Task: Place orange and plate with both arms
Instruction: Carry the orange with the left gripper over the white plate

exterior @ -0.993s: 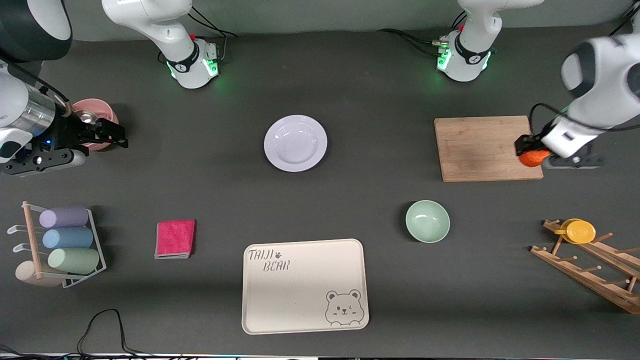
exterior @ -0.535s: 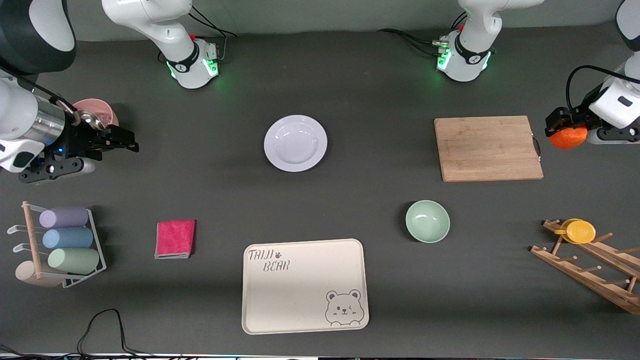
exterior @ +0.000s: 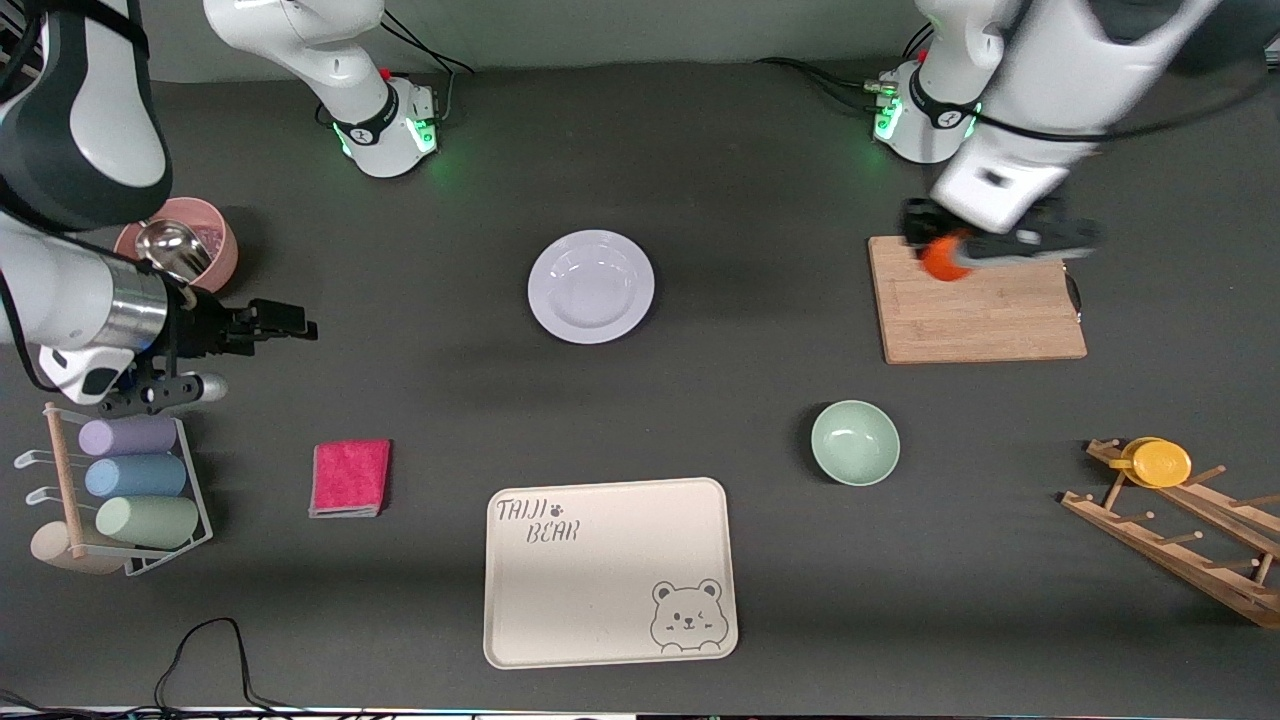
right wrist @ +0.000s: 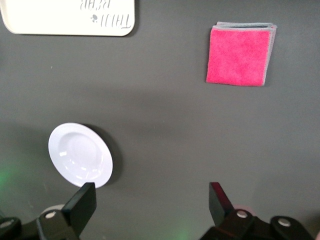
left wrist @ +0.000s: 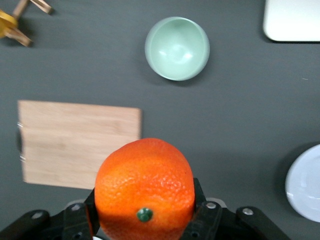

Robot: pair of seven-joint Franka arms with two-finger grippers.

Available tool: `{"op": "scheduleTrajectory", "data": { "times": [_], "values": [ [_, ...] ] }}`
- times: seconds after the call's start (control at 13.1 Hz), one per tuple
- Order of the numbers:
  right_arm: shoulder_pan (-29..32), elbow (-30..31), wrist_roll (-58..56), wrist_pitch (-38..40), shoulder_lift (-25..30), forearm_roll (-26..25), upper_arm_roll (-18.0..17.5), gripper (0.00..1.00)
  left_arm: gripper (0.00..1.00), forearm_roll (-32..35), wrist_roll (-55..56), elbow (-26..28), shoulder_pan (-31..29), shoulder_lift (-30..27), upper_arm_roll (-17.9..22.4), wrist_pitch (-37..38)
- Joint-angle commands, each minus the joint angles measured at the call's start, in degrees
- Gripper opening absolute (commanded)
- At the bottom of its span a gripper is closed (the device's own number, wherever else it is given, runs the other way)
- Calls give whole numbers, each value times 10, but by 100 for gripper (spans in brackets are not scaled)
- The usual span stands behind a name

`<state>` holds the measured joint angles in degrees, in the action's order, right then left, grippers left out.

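Orange fruit first: the orange (exterior: 941, 259) sits clamped in my left gripper (exterior: 950, 256), up in the air over the wooden board (exterior: 975, 310) at the left arm's end of the table. The plate (exterior: 591, 286) lies untouched mid-table, not yet grasped. My right gripper (exterior: 272, 322) hangs with its jaws spread wide and empty over bare mat, between the pink bowl (exterior: 205, 232) and the pink cloth (exterior: 350, 477).

I judge this the carrying step for the fruit, with the plate pickup not yet begun. Next I need the right gripper at the plate's rim, low and level, since a shallow glossy rim may slip.

Dark grey matting covers the table (exterior: 740, 200); the cream tray (exterior: 609, 571) and green bowl (exterior: 855, 442) lie nearer the camera.
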<state>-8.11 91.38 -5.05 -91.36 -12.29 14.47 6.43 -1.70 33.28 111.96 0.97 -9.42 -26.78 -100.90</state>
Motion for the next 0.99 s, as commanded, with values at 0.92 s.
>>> {"op": "scheduleTrajectory", "data": {
  "times": [0.92],
  "values": [
    [68, 3, -15, -12, -112, 185, 2, 100, 52, 262, 540, -283, 292, 463, -133, -101]
  ]
}}
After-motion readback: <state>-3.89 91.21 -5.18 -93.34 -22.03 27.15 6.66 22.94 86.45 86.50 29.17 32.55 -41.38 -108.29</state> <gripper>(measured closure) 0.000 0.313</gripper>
